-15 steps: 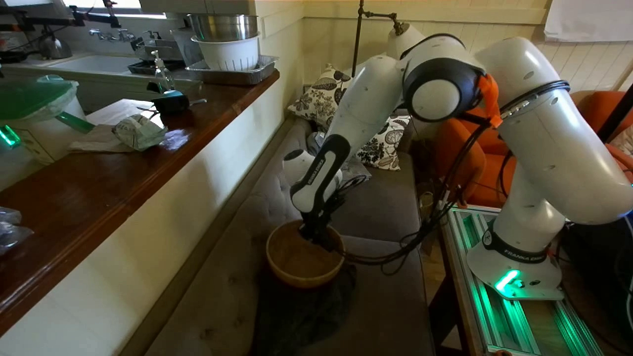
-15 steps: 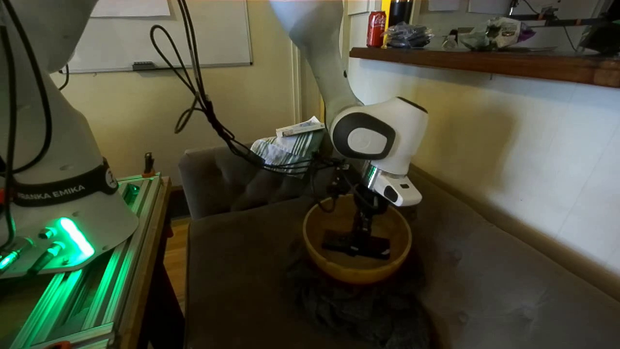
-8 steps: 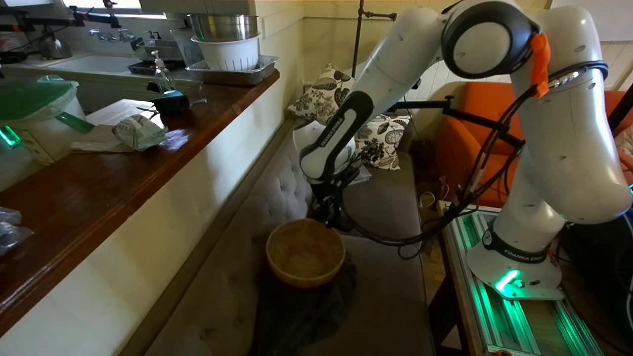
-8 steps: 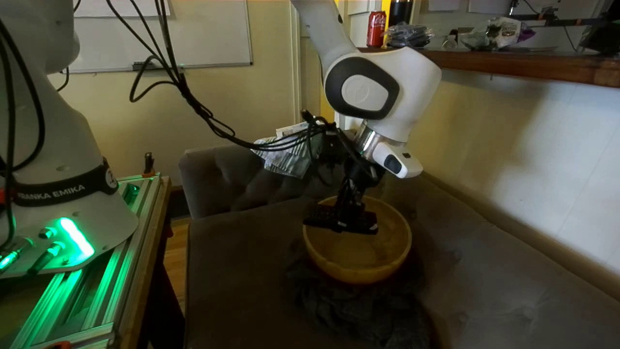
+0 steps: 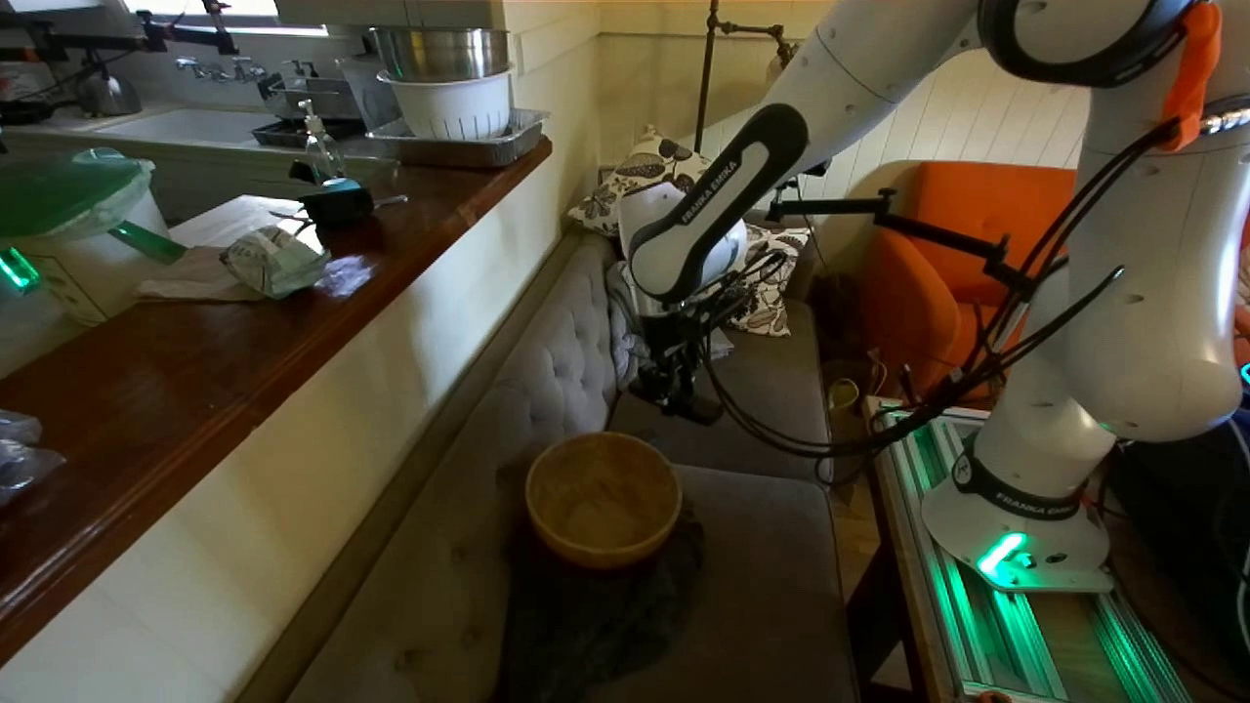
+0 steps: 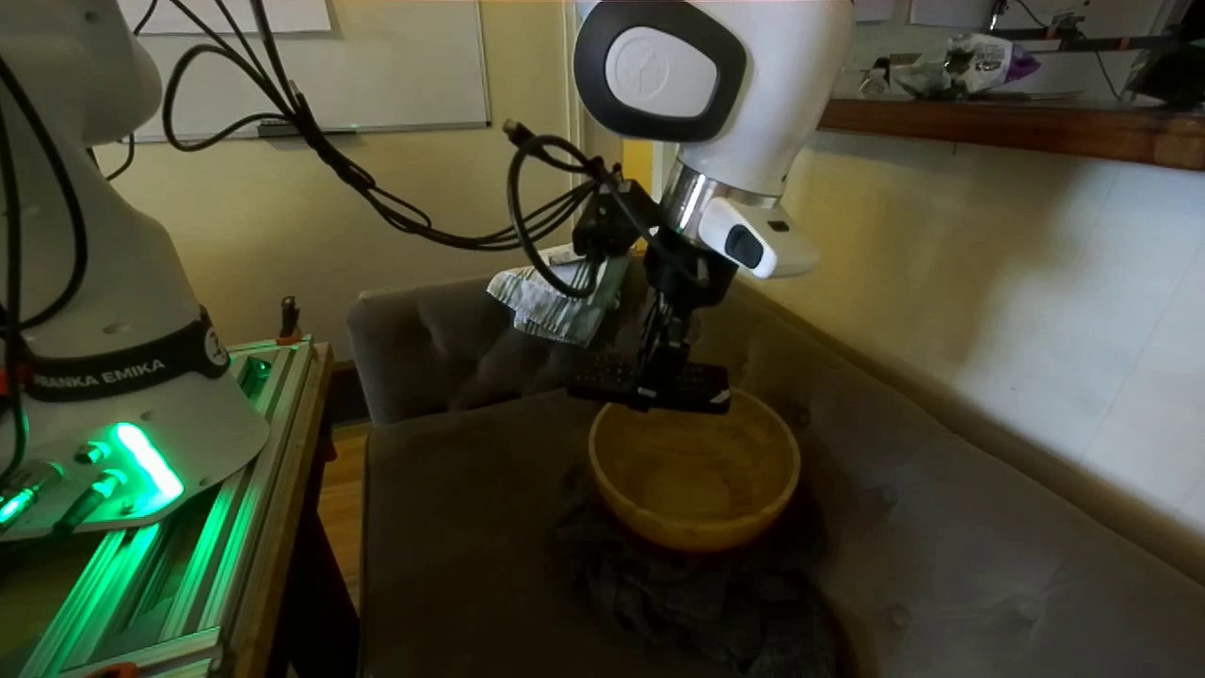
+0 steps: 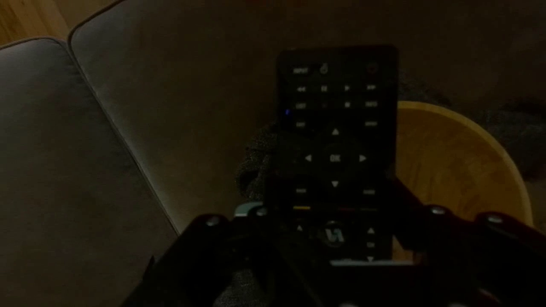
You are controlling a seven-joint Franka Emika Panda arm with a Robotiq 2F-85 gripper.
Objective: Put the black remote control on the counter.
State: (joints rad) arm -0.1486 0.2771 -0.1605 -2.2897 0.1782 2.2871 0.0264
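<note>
The black remote control (image 7: 335,145) fills the middle of the wrist view, its buttons facing the camera. My gripper (image 7: 330,200) is shut on its sides near the lower half; dark fingers hide part of its lower end. In an exterior view the remote (image 6: 701,384) lies roughly level in the gripper (image 6: 656,381), lifted off the tan bowl (image 6: 697,537). In an exterior view the gripper (image 5: 674,381) is above the sofa, beyond the bowl (image 5: 603,552). The glossy reddish-brown counter (image 5: 244,361) runs along the left there, higher than the gripper; it also shows at the upper right (image 6: 988,122) of the other exterior view.
The counter carries a crumpled paper packet (image 5: 276,261), a dark cup (image 5: 337,203), a soap bottle (image 5: 320,142), a metal tray (image 5: 459,148) with a colander, and a plastic bag (image 5: 21,454). The grey sofa (image 5: 762,586) holds a dark cloth (image 5: 605,625) under the bowl. Cables hang from the arm.
My gripper has lifted the remote up out of the bowl and moved it away from the bowl's middle, towards the far cushions. The bowl has stayed in place.
</note>
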